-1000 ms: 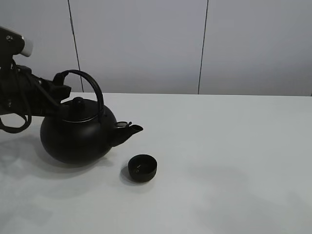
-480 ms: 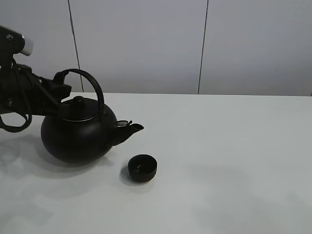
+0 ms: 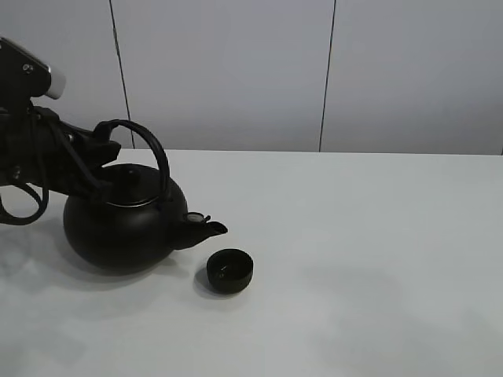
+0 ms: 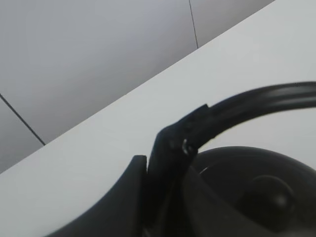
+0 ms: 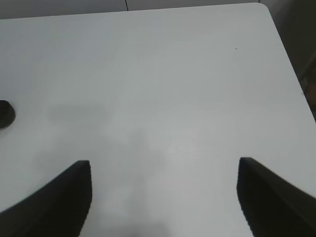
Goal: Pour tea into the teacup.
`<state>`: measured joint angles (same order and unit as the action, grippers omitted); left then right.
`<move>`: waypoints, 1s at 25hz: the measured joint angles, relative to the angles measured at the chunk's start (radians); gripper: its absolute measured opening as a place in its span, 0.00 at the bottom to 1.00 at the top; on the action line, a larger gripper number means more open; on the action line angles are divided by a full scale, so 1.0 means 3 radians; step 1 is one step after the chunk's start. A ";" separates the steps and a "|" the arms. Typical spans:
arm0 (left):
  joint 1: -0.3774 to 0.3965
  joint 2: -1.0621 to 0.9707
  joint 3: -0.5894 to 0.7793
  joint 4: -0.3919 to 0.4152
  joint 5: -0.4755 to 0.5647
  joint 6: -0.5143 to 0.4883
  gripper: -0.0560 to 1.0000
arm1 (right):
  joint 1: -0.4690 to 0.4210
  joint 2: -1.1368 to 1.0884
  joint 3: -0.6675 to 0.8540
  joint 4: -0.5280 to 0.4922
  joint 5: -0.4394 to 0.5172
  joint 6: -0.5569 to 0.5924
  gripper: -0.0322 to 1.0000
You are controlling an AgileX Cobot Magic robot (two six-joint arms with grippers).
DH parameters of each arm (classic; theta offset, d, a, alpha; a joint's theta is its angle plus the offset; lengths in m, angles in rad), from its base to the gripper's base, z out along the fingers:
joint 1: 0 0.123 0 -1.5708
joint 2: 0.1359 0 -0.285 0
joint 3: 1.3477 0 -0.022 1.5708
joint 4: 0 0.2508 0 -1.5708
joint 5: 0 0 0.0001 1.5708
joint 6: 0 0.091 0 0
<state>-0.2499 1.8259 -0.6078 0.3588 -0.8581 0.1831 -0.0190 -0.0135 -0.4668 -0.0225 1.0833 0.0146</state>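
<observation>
The big black kettle [image 3: 118, 228] hangs tilted from my left gripper [image 3: 106, 135], which is shut on the rear end of its arched handle [image 3: 153, 153]. Its spout [image 3: 209, 228] points down toward the small black teacup [image 3: 230, 270], which stands on the white table just right of and below the spout. No tea stream shows. In the left wrist view my gripper [image 4: 159, 157] clamps the handle [image 4: 256, 101] left of the lid knob [image 4: 270, 196]. My right gripper [image 5: 165, 197] is open and empty over bare table, with the teacup [image 5: 5, 113] at the picture's edge.
The white table [image 3: 369, 259] stretches to the right of the cup. A grey panelled wall [image 3: 330, 71] stands behind it. The table's corner and edge [image 5: 269, 15] show in the right wrist view.
The kettle has tipped forward, and its spout has dropped closer to the teacup. My left arm has tilted slightly forward. The teacup has not moved.
</observation>
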 joint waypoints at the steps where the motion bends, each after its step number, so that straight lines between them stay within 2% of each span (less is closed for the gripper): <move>1: 0.0000 0.0000 -0.0020 0.0037 0.0003 0.0004 0.16 | 0.0000 0.0000 0.0000 0.0000 0.0000 0.0000 0.57; 7: 0.0000 0.0000 -0.0171 0.0232 0.0097 0.0008 0.16 | 0.0000 0.0000 0.0000 0.0000 -0.0003 0.0000 0.57; 25: -0.0012 0.0006 -0.0176 0.0266 0.0172 0.0357 0.16 | 0.0000 0.0000 0.0000 0.0000 -0.0006 0.0000 0.57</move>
<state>-0.2535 1.8277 -0.6607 0.4385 -0.8065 0.2901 -0.0190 -0.0135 -0.4668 -0.0225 1.0814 0.0146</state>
